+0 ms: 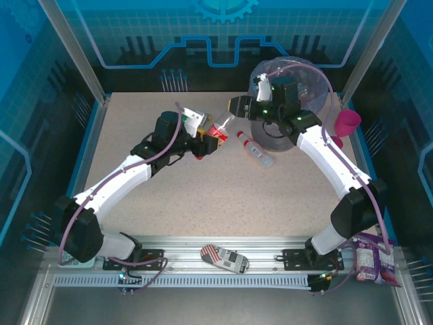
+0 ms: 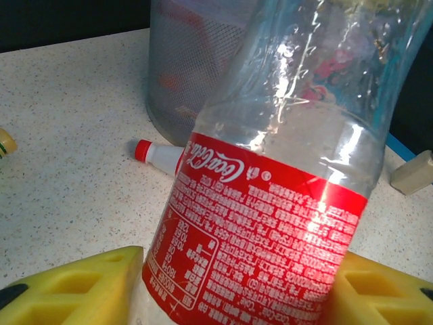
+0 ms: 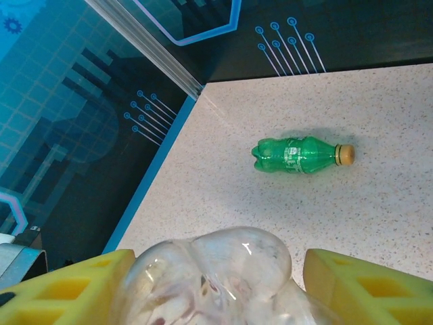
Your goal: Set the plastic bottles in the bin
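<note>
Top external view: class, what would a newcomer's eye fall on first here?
A clear red-labelled bottle hangs above mid-table, one end in the left gripper, the other between the right gripper pads. Just right of it a second bottle lies in front of the grey bin, with a pink cup at the right edge. The right wrist view adds a green bottle lying alone.
</note>
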Available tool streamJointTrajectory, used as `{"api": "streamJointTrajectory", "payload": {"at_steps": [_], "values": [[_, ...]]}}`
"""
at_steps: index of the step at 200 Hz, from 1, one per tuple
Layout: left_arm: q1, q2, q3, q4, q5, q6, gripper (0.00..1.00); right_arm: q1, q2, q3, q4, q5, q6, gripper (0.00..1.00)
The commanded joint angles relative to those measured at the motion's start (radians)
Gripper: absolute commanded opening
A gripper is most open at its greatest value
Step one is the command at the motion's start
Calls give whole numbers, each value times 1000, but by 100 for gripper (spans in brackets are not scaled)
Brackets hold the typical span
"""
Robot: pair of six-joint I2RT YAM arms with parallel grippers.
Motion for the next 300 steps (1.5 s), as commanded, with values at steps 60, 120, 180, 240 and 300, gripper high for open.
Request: {"api": "streamJointTrajectory", "payload": {"at_steps": [60,120,180,240,300], "values": [[-4,-67,47,18,-74,-72,98,-52,-9,237,-32,40,-116,52],[-1,-69,27,-16,-113,-89,98,-222,6,505,-77,187,-274,51],[-2,-48,32,-22,-112,-96,98,-458,137,694,-244,135,-282,50],[-3,-51,31,-37,-118,-102,98,-595,319,735,-255,-134,-178,50],[-2,-45,38,-48,-125,-100,98,-629,489,790,-271,-267,-135,51]]}}
